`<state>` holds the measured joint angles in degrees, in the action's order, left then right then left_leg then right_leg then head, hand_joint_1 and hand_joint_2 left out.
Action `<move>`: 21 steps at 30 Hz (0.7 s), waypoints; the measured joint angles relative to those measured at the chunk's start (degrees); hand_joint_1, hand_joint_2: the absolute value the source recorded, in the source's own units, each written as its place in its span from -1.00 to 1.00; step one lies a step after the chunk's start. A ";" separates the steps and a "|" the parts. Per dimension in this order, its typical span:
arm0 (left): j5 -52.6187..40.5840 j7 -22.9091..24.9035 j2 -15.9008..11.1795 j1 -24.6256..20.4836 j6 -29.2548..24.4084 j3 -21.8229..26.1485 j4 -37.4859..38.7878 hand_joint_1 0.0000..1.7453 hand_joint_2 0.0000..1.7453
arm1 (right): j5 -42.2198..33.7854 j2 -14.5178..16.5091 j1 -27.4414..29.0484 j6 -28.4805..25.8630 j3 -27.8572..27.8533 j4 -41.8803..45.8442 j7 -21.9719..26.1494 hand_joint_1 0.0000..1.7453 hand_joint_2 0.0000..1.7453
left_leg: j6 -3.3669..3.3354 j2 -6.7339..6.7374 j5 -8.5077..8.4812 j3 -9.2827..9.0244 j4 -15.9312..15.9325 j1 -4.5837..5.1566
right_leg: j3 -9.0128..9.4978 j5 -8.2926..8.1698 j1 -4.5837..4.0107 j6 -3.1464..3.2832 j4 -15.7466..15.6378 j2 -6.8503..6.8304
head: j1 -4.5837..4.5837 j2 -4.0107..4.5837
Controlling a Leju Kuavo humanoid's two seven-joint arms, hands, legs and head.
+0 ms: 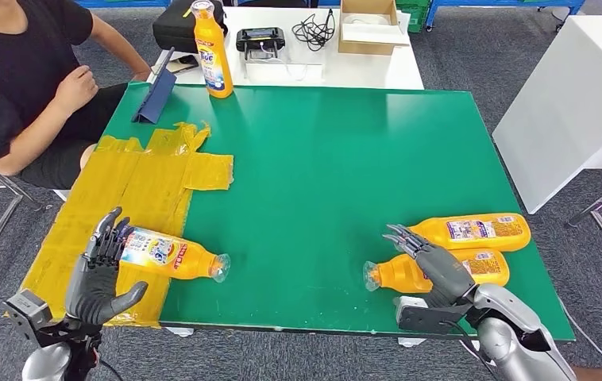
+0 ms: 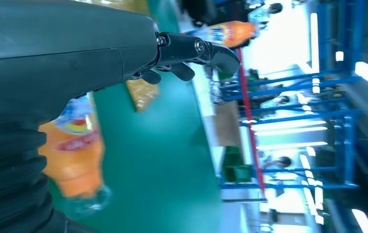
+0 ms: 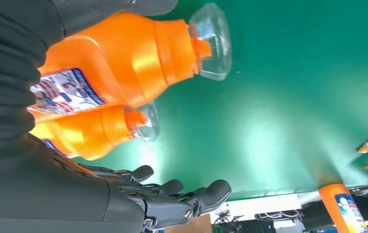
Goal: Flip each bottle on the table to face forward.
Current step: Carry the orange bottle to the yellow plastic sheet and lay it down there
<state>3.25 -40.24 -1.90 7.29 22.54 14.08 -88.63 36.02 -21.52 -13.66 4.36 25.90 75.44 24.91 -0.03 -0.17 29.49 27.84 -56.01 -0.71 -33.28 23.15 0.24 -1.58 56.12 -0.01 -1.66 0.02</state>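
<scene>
Three orange bottles lie on the green table. One bottle lies at the front left on yellow tape, clear cap pointing right. My left hand hovers at its base end, fingers spread, holding nothing. At the front right lie two bottles side by side, the farther and the nearer, caps pointing left. Over the nearer one my right hand stretches flat, its fingers straight and empty. A fourth orange bottle stands upright at the far left.
A yellow taped patch covers the table's left side. A blue folder leans at the far left corner. A person sits beyond the left edge. A white table with a box and cables stands behind, another to the right.
</scene>
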 joint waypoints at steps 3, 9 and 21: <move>0.26 0.00 1.30 0.58 0.70 1.23 -2.28 -1.00 1.00 | 0.27 0.49 -0.36 -0.20 0.08 -0.33 -0.07 -1.00 1.00 | 0.00 -0.04 0.00 0.02 0.00 -0.01 | 0.00 0.00 0.00 0.00 0.00 -0.02 | -0.01 0.00; -0.21 0.00 3.86 1.53 4.04 2.46 -5.35 -1.00 1.00 | 0.97 0.86 -0.08 -0.56 0.14 -0.97 -0.67 -1.00 1.00 | 0.00 -0.02 0.00 -0.03 0.00 -0.02 | -0.05 0.00 -0.01 0.00 0.00 -0.02 | -0.01 0.00; -0.83 0.00 6.28 3.40 2.31 2.02 -8.28 -1.00 1.00 | 0.63 -1.83 5.79 -1.26 -2.38 0.20 -1.33 -1.00 1.00 | -0.09 -0.02 0.06 0.04 0.00 0.03 | -0.09 0.00 0.00 0.00 -0.02 -0.01 | -0.01 0.00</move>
<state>2.42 -40.24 4.37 10.69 24.85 16.10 -96.91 36.65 -23.35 -7.87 3.10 23.52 75.64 23.58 -0.12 -0.18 29.55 27.89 -56.01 -0.67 -33.37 23.15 0.24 -1.58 56.10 -0.02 -1.67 0.02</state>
